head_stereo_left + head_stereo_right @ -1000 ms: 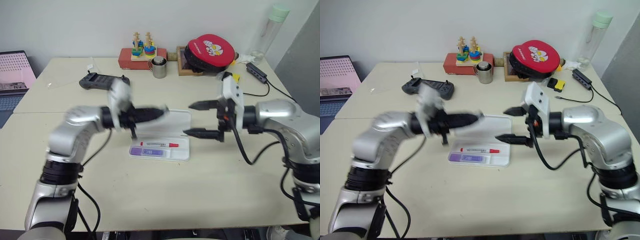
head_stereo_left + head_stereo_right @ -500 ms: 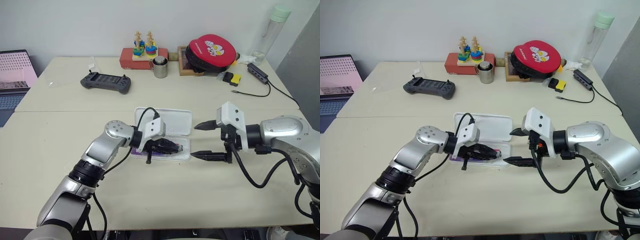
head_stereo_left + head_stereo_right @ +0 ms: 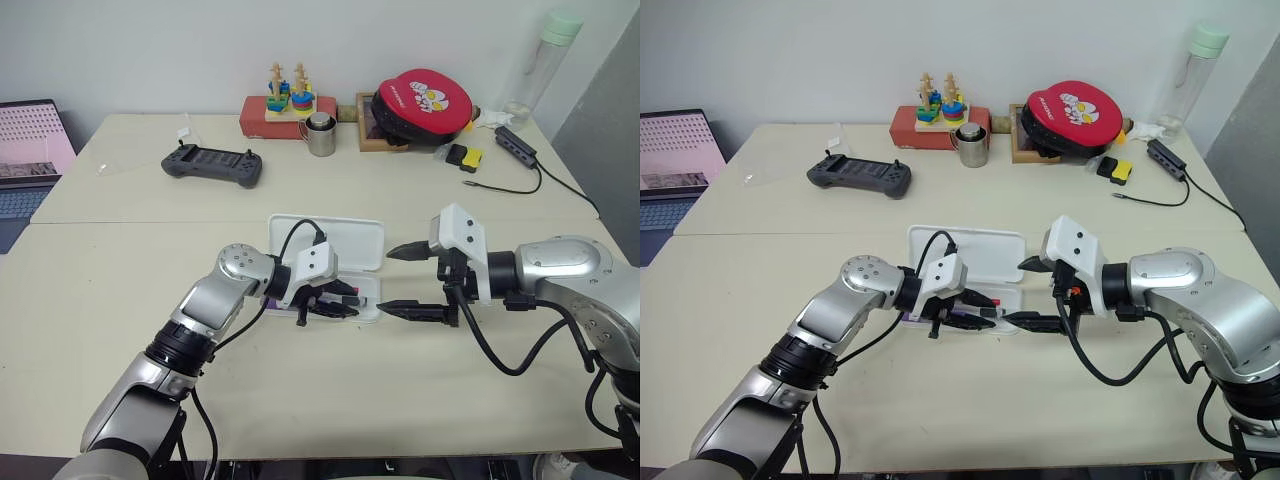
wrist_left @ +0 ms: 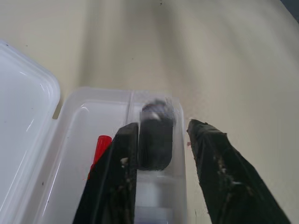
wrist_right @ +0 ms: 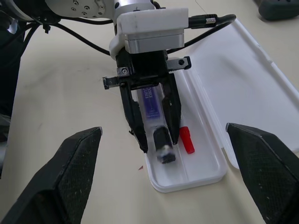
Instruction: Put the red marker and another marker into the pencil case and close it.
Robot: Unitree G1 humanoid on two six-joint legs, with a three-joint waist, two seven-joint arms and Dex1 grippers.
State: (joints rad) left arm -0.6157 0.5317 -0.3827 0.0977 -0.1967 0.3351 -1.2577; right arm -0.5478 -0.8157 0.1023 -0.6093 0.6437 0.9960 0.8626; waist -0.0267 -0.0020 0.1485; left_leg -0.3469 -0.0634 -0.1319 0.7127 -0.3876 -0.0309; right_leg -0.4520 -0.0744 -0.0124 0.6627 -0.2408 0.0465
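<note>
The left gripper [image 3: 338, 303] is now sitting low over the tray of the pencil case [image 3: 368, 235], having swung down from well above it a second ago. Its jaws are parting: the small black block [image 5: 156, 125] is lying in the tray between them, with one finger [image 4: 113, 179] right against it and the other standing clear, where half a second ago they were clenched. The red marker [image 5: 187, 140] is resting in the same tray just beside the block, on the far side, its red end poking out past the gripper. The case lid is lying flat open on the tabletop [image 3: 120, 290], beyond the tray. The right gripper [image 3: 408, 281] is hovering just right of the case with its jaws spread wide, holding nothing; it is sitting a little lower and nearer than a second ago. Far back on the left, the game controller [image 3: 211, 164] is staying put.
</note>
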